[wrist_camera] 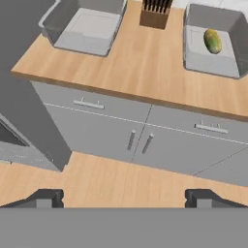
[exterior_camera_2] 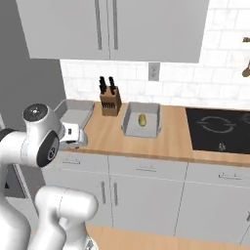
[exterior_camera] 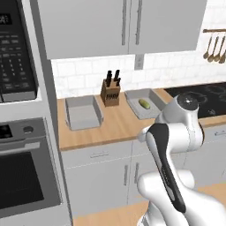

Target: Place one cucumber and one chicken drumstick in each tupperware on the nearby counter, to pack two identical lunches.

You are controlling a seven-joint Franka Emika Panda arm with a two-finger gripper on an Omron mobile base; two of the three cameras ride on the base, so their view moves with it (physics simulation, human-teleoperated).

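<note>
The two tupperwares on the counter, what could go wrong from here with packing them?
The right tupperware holds one cucumber while the left tupperware sits bare, so a second cucumber could land in the wrong one. The knife block stands between them, so a swing across might clip it. The gripper hangs open over the floor, off the counter, holding nothing.

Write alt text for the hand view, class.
Two grey tupperware containers sit on a wooden counter: the left tupperware is empty, the right tupperware holds a green cucumber. A knife block stands between them; the open gripper hovers above the floor.
</note>
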